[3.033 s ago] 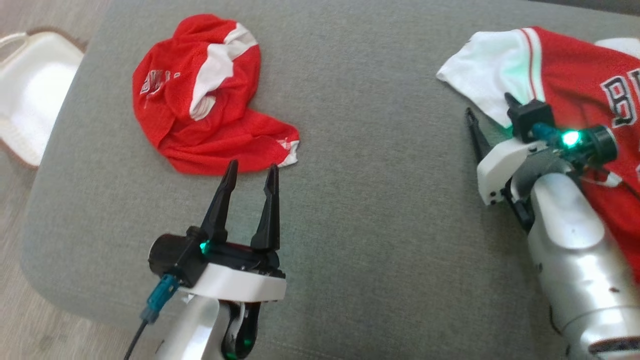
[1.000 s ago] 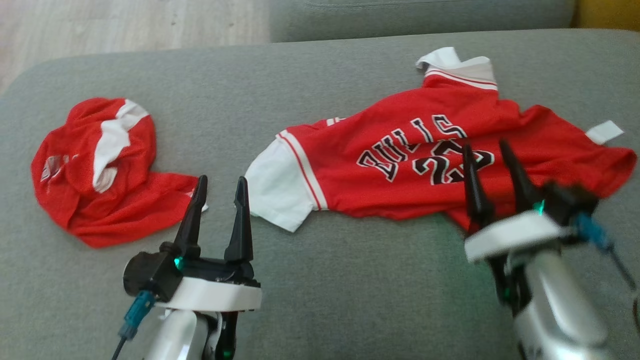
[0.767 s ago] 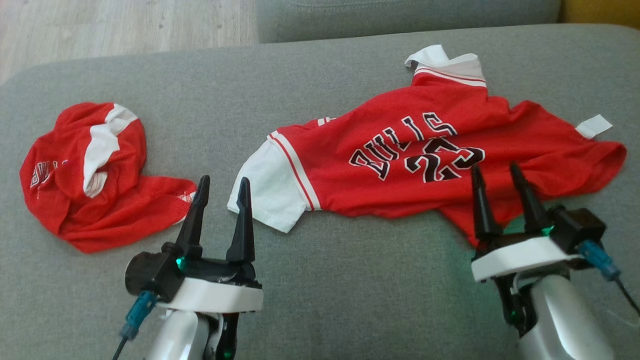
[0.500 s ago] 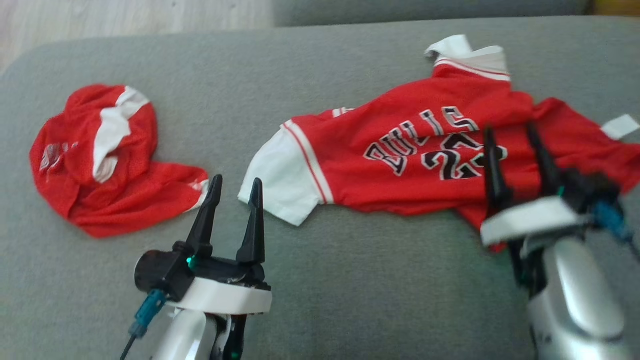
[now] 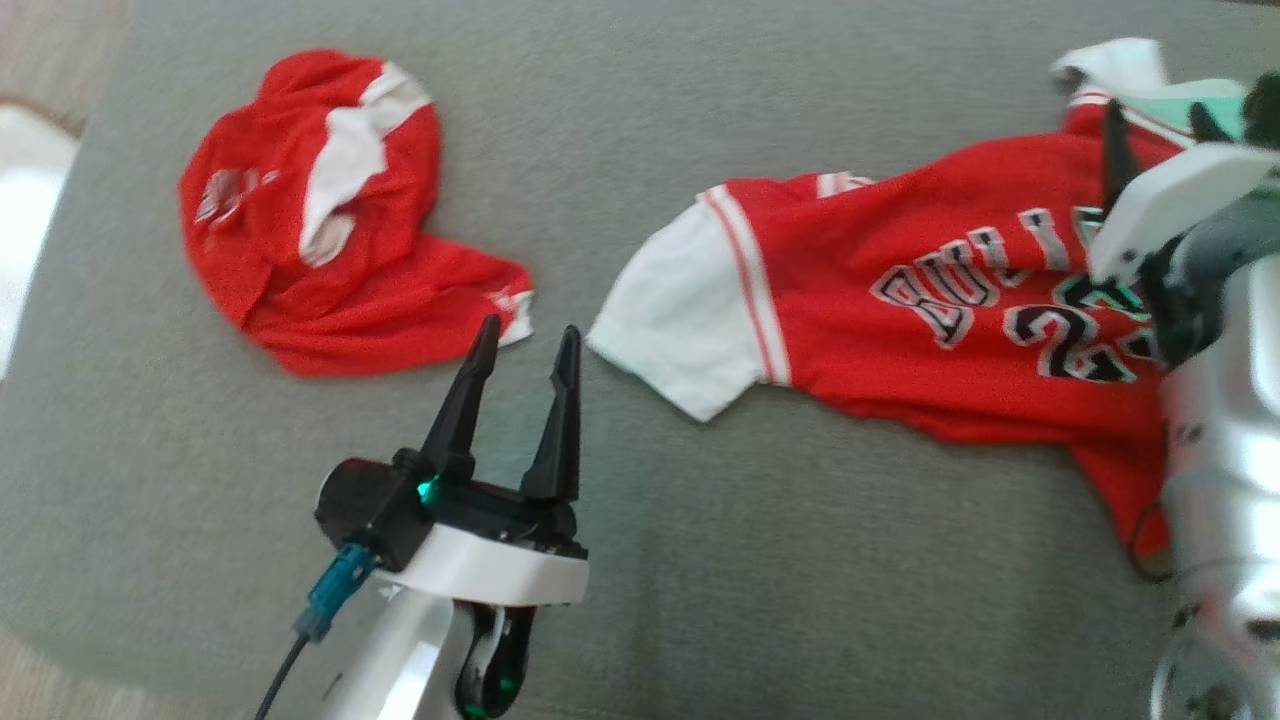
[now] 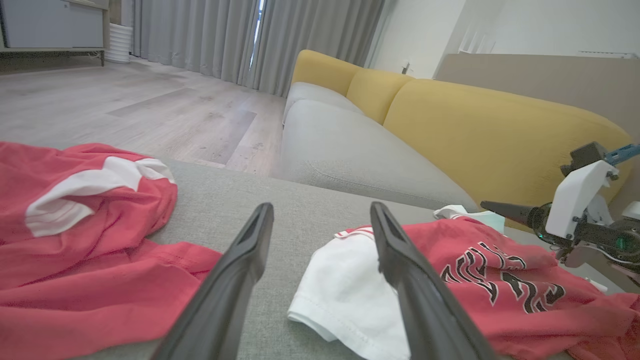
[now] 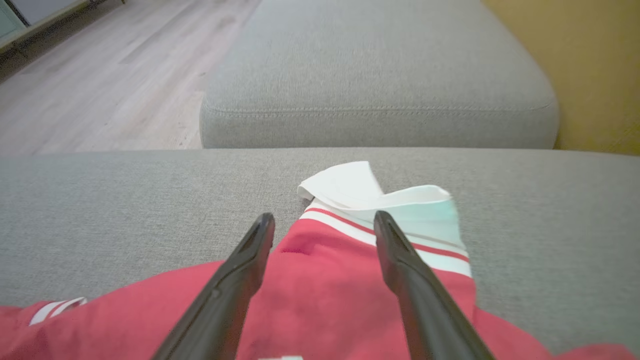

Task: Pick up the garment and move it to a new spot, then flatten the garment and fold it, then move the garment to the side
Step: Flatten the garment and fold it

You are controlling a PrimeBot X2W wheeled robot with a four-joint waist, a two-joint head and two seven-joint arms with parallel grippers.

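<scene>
A red jersey (image 5: 900, 300) with white sleeves and black lettering lies spread and rumpled on the grey cushion (image 5: 700, 560). My right gripper (image 5: 1150, 115) hovers open over the jersey's far part, its fingers either side of the red fabric just short of the far white sleeve (image 7: 390, 200). In the right wrist view the right gripper (image 7: 324, 220) holds nothing. My left gripper (image 5: 528, 335) stands open above bare cushion, between the near white sleeve (image 6: 345, 295) and a crumpled red-and-white garment (image 5: 330, 230) to its left. The left gripper (image 6: 321, 210) is empty.
A second grey cushion (image 7: 380, 75) lies beyond the far edge, with a yellow sofa back (image 6: 475, 130) to its right and wood floor (image 6: 125, 110) to its left. A white object (image 5: 25, 200) sits off the cushion's left edge. Bare cushion stretches in front of both garments.
The head camera has swung, shifting the whole picture. My right gripper has reached farther out over the jersey, from the lettering toward its far white sleeve. The left gripper and both garments stay put.
</scene>
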